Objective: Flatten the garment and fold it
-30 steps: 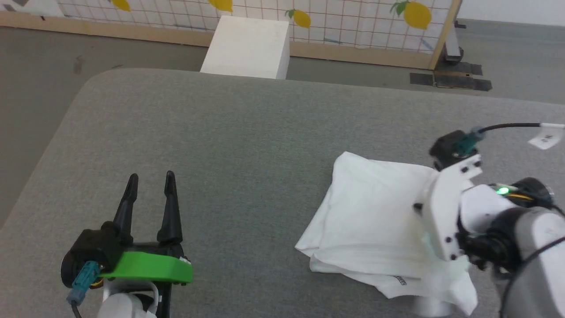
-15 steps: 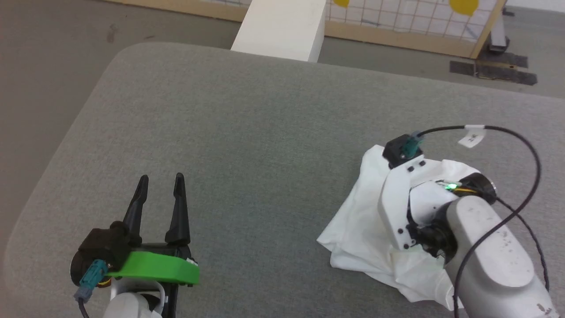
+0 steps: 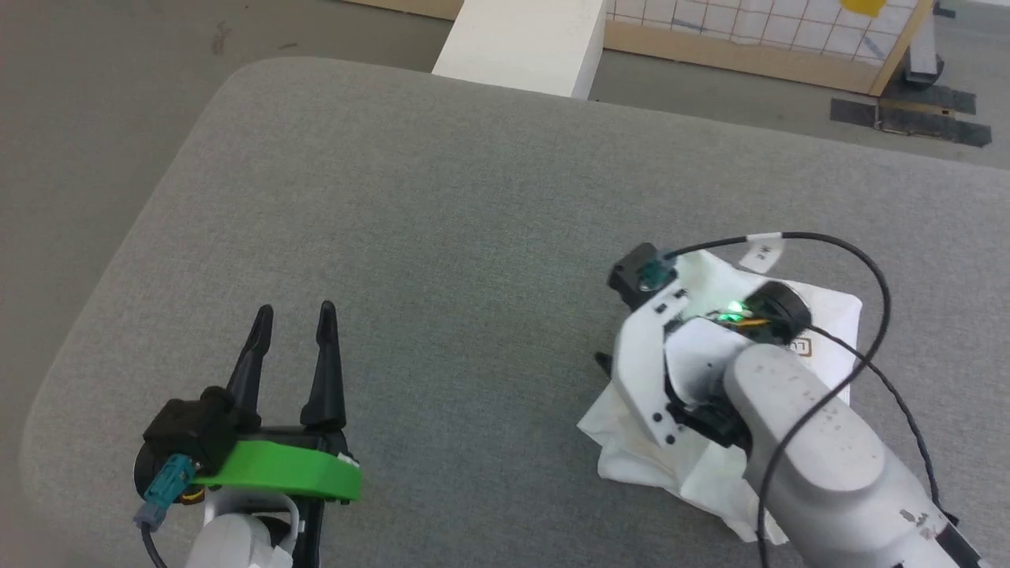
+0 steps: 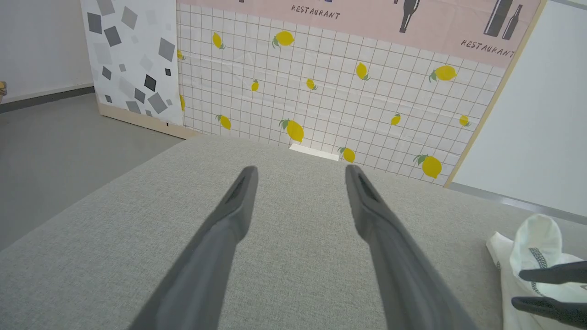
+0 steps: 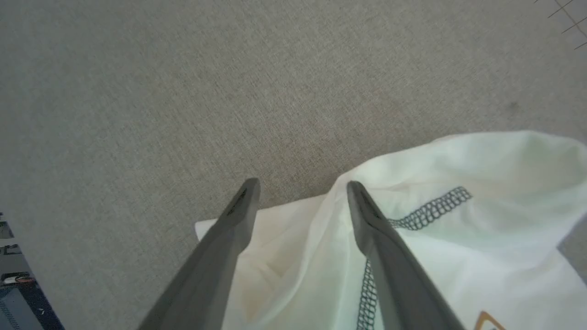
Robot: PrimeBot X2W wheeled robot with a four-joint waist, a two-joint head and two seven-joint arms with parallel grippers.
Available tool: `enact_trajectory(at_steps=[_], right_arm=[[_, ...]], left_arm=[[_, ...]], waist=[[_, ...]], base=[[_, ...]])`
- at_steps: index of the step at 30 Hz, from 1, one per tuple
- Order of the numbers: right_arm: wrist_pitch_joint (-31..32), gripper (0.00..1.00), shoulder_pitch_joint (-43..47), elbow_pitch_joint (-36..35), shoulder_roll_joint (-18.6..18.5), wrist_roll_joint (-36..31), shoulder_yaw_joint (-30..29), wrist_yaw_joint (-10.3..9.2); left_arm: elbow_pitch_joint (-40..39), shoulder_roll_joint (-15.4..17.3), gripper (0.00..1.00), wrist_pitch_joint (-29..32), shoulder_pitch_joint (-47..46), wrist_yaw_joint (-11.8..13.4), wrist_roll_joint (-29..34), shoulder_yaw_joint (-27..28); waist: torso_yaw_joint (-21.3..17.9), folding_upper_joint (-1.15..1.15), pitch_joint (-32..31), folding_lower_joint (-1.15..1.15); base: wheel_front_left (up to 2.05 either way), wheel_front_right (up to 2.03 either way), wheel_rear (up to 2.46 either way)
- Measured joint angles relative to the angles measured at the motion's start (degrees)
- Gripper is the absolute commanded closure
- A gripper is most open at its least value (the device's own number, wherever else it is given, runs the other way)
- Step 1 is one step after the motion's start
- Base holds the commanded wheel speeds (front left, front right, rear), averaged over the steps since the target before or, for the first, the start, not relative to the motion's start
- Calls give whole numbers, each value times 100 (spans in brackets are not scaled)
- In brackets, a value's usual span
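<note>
Right wrist view has the right gripper point(image 5: 300, 188) spread wide and empty above the bunched garment point(image 5: 458, 229), which lies crumpled at four o'clock on the grey table point(image 3: 442, 237). I'd pinch one layer at the loose edge near the zigzag seam point(image 5: 431, 208), then draw it toward nine o'clock. The left gripper point(image 3: 295, 312), at seven o'clock, sits open and empty.
</note>
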Motion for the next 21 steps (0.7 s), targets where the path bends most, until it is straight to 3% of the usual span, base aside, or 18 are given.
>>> enact_trajectory(at_steps=[6,10,12,13,15,21], right_arm=[[-543,0,-326,-163,43,283,572,0],[-823,0,-379,-444,82,593,506,1],[-859,0,-374,-577,-21,646,202,0],[-691,0,-293,-697,-297,549,-475,0],[-365,0,-81,-746,-456,420,-948,0],[918,0,823,-1111,-615,136,-1695,0]], left_arm=[[-16,-5,0,0,16,3,-2,71],[-91,-7,0,0,74,8,36,192],[-156,-8,0,0,120,9,63,268],[-286,-11,0,0,196,26,188,355],[-339,-10,0,0,226,26,253,396],[-426,-12,0,0,247,26,289,381]], waist=[[-184,0,-98,0],[-377,0,-168,0],[-503,0,-214,0],[-693,0,-283,0],[-817,0,-324,0],[-1124,0,-373,0]], base=[[0,0,0],[0,0,0],[0,0,0],[0,0,0],[0,0,0],[0,0,0]])
